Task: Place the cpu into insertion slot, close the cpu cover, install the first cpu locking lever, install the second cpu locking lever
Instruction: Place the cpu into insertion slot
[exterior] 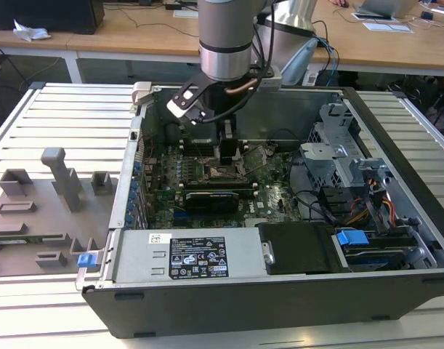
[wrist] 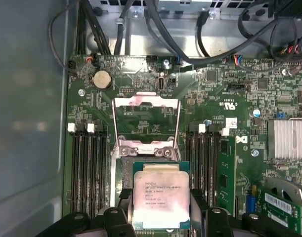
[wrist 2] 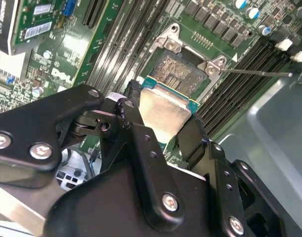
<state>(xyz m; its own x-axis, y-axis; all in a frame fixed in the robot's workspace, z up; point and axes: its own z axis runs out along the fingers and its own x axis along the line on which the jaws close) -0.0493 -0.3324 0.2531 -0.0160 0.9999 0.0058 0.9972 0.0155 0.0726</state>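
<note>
My gripper [exterior: 229,154] reaches down into the open computer case [exterior: 392,287] and is shut on the cpu [wrist: 160,195], a silvery square chip with a green rim. A black finger [wrist: 197,200] presses on each of two opposite edges. The cpu [wrist 2: 163,116] hangs just over the insertion slot [wrist 2: 183,69], whose pale pin field shows beyond the chip. I cannot tell whether they touch. The cpu cover [wrist: 146,102] stands flipped open beyond the slot. A thin locking lever [wrist 2: 259,73] sticks out sideways, unlatched.
Long black memory slots [wrist: 86,168] flank the socket on both sides. A black card with a label [exterior: 218,198], a power supply [exterior: 200,254] and a drive cage [exterior: 345,156] crowd the case. A grey fixture plate [exterior: 40,211] lies at the exterior view's left.
</note>
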